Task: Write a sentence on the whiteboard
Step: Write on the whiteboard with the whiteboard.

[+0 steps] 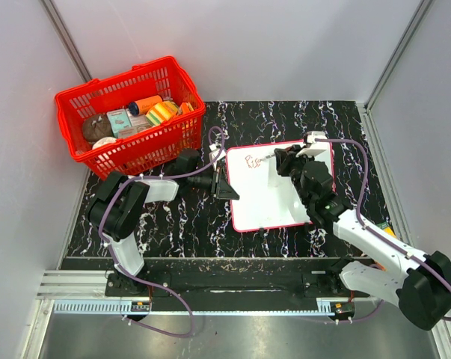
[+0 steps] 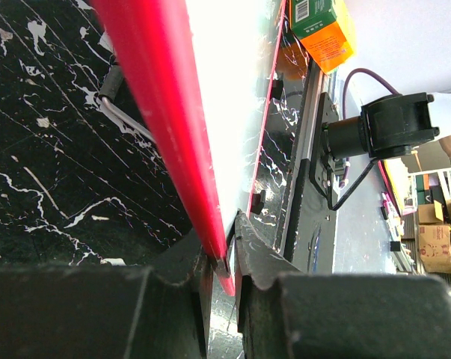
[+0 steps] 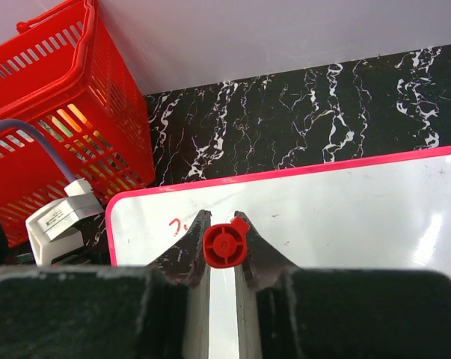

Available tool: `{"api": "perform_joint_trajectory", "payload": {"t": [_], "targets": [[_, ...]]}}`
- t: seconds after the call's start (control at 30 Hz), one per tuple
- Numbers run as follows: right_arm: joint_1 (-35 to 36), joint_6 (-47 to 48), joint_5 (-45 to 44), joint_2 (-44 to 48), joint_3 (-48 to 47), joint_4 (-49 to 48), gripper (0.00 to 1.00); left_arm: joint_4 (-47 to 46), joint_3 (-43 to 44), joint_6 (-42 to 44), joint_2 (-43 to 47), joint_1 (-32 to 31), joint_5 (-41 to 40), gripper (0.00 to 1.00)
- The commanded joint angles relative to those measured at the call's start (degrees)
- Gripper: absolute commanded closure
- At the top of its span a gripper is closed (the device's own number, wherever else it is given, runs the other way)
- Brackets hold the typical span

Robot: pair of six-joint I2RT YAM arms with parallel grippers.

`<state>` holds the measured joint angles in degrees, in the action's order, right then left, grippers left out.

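My right end effector [image 3: 222, 224] clenches the marker [image 3: 225, 245], with letters [image 1: 253, 160] at the whiteboard's [image 1: 281, 202] ten o'clock. The left end effector [image 2: 222, 254] pinches its edge; I fear a slip there smears them.

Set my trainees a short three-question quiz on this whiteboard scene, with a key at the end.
1. True or false: the left gripper is clamped on the whiteboard at its edge.
2. What does the right gripper hold? A) a red marker B) a sponge C) nothing
3. Fill in: the red writing sits near the board's far-____ corner.
Key: 1 true; 2 A; 3 left.
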<state>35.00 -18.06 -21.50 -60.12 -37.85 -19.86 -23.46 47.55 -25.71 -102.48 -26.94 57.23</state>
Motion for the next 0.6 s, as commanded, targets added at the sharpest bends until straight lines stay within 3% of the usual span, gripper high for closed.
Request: {"api": "perform_joint_trajectory", "payload": {"t": [0.0, 0.57], "targets": [[-0.8, 0.8, -1.7, -0.8, -2.8, -1.1, 1.00, 1.7, 0.3, 5.5, -0.1, -1.7, -2.9, 1.00], [-0.7, -0.6, 2.6, -0.9, -1.6, 0.3, 1.00, 1.7, 0.4, 5.4, -0.2, -1.7, -2.8, 1.00]]}}
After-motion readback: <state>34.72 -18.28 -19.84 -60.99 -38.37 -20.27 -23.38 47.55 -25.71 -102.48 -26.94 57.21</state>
